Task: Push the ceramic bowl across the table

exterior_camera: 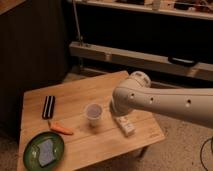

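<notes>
So the gripper [124, 121] is hanging at the low end of the big white arm [165, 102], well above the table [85, 90] on its right-hand half, just to the right of the little see-through cup [93, 112]. Honestly there's no telling whether it's open or closed, since the arm's rounded end is covering most of it. It isn't holding anything as far as the view is showing.

Working outward from there, the cup is sitting right beside it. Past the cup, an orange carrot-looking thing [62, 129] is lying on the wood, and a black oblong thing [48, 106] is lying further back near the left edge.

The ceramic bowl [31, 146] is sitting well apart from the gripper, way down in the near-left corner of the table, with a blue-grey square piece [46, 151] lying inside it. So from the gripper it's lying down and to the left in the picture, with the cup and the carrot thing sitting roughly in between.

That's the bit everything is hinging on, probably. The bowl's round, so there's no long axis to worry about, but it's tucked into a corner, meaning the only open tabletop is lying toward the far and right sides. Going by that, the gripper is looking at a trip around the cup before it's making any contact, and the push hasn't started yet.
</notes>
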Motion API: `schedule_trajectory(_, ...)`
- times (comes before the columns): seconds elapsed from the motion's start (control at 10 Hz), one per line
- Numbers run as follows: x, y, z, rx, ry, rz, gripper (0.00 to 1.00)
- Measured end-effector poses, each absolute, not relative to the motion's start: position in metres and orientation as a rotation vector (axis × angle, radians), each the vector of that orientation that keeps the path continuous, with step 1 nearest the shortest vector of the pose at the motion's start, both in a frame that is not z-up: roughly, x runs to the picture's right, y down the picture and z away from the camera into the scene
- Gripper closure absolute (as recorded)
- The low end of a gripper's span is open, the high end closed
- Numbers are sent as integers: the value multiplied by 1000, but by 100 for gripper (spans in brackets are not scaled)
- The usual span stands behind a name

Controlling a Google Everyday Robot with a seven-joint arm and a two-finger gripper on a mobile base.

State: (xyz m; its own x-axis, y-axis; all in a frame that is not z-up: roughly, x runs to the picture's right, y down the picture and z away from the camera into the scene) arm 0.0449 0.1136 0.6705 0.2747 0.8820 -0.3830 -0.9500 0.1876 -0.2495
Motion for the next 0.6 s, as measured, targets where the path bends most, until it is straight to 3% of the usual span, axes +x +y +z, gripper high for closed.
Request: schedule_trajectory(0.6,21,111,657,-502,120,1205,96)
